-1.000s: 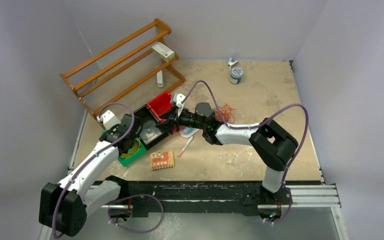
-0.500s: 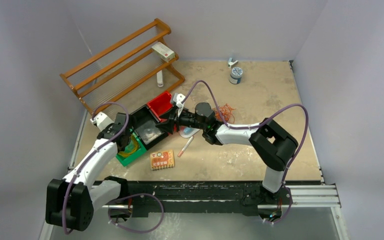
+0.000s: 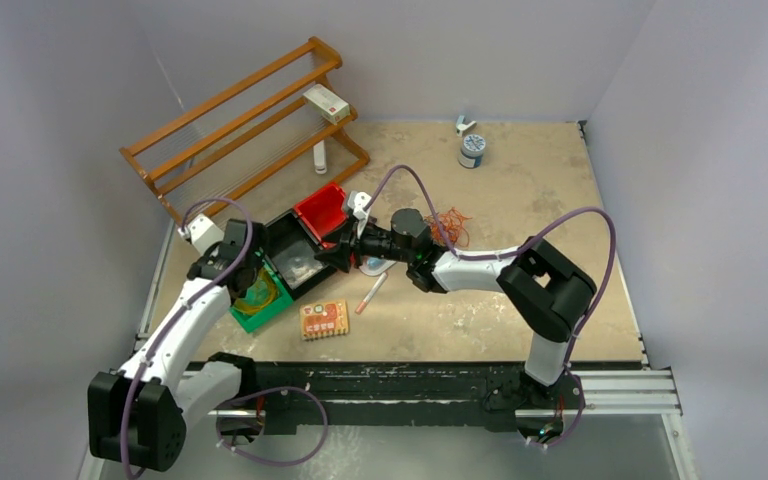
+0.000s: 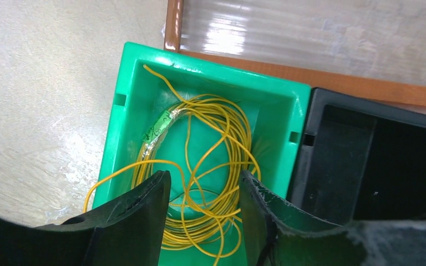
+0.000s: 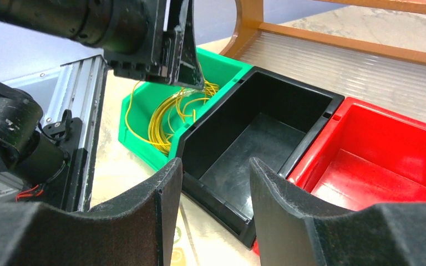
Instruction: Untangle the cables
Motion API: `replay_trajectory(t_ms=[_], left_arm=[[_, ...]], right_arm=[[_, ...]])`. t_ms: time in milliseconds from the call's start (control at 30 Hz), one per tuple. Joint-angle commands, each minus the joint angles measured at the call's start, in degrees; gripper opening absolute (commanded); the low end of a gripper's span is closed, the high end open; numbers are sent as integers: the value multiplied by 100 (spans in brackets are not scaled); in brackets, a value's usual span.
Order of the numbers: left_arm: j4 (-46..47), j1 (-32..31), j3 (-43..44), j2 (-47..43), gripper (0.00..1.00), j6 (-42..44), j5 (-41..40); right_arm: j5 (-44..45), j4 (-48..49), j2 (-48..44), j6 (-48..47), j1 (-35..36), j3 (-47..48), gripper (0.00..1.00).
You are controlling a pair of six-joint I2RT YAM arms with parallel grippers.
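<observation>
A coil of yellow cable (image 4: 211,160) lies in the green bin (image 4: 123,100), with one loop hanging over the bin's near wall. My left gripper (image 4: 202,180) is open and empty just above the coil. In the top view it (image 3: 243,272) is over the green bin (image 3: 275,308). A tangle of orange cable (image 3: 451,224) lies on the table behind the right arm. My right gripper (image 5: 213,166) is open and empty, high above the near wall of the empty black bin (image 5: 266,138). The red bin (image 5: 377,160) is also empty. Red and dark cables are not visible.
The green, black (image 3: 295,258) and red (image 3: 321,211) bins stand in a diagonal row. A wooden rack (image 3: 245,125) with a white box (image 3: 326,102) is behind them. A snack packet (image 3: 324,318), a pen (image 3: 370,293) and a jar (image 3: 472,149) lie on the table.
My left arm's wrist has moved only a little, with the gripper staying over the green bin. The right arm has hardly moved.
</observation>
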Motion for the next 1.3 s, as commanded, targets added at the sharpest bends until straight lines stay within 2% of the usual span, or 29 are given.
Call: replay_trajectory(t_ms=[0,200,467,667,900,1167,1267], left_arm=[[-493,48,544,-235,50,114,-229],[-1084,42,806,-537,53,-114,-48],[-2336,40,1266,-673,53,-1006,262],[-2169,42,1189,-1174,53,-966,386],[-1481,48,1684,-892,53,1,322],[-1623,48,3131,-649,53,954,-483],[-1756,48,3569,-672,53,1178,-669]], right_arm=[[83,244,-264,-100,-17,4,50],[83,261,-270,-96,-17,-40,51],[105,288,-334,-75,-17,-171,50],[144,355,-381,-133,-17,-210,50],[-242,-124,-385,-1383,452,82,51],[-913,-1428,399,-3587,1024,1630,49],[-1213,-1847,783,-3901,1127,2190,49]])
